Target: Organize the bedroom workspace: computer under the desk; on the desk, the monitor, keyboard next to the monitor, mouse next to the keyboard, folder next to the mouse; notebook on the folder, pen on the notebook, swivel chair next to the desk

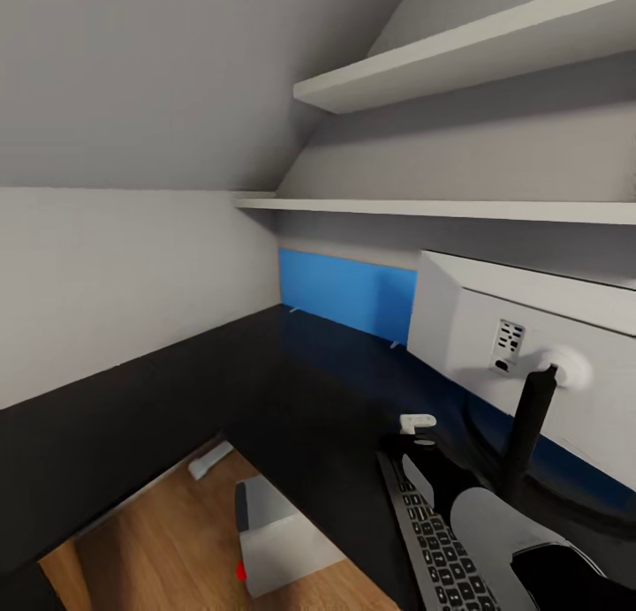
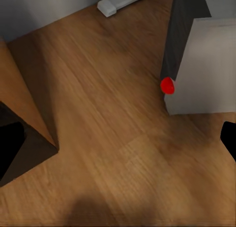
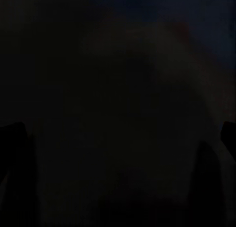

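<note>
Two shelves [image 1: 459, 207] run above the L-shaped black desk [image 1: 291, 390]. Monitor [image 1: 530, 328] stands at right on the desk, white back toward the camera, black stand beneath. Keyboard [image 1: 442, 540] lies on the desk near its base, right arm [image 1: 521, 531] over it. Computer [image 1: 278, 536], red light showing, sits on the wood floor [image 2: 98, 138] under the desk edge. Blue wall panel [image 1: 349, 293] at far side. Right gripper: can't tell, wrist view is dark. Left gripper: finger edges spread wide, nothing held.
</note>
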Robot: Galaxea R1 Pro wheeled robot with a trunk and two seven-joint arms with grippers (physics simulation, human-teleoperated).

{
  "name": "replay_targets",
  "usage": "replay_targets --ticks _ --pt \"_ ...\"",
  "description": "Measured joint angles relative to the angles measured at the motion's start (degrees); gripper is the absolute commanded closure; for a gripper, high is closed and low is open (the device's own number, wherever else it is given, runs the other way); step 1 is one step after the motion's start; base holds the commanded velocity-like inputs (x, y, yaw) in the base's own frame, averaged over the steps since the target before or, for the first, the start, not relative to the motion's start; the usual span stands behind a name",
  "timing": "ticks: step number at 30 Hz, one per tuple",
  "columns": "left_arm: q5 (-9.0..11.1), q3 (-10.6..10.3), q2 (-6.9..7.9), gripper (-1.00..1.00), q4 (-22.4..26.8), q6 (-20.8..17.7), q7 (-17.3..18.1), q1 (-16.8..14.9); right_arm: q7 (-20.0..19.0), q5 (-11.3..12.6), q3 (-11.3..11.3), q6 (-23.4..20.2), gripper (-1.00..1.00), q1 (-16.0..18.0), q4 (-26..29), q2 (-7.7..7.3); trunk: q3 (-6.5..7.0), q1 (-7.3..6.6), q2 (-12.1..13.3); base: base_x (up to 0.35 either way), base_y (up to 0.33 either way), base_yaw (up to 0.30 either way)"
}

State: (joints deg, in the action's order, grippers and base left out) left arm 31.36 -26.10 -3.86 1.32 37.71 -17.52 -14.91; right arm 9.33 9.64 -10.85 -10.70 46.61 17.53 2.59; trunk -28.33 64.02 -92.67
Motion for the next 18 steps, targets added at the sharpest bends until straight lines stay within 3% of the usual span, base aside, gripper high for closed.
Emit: replay_targets --ticks 18 --pt "0.02 0.05 0.0 -1.0 0.0 0.0 0.0 0.0 -0.01 0.04 -0.04 0.07 -1.0 0.0 -0.03 0.0 0.0 -0.01 0.0 -0.114 0.0 0.0"
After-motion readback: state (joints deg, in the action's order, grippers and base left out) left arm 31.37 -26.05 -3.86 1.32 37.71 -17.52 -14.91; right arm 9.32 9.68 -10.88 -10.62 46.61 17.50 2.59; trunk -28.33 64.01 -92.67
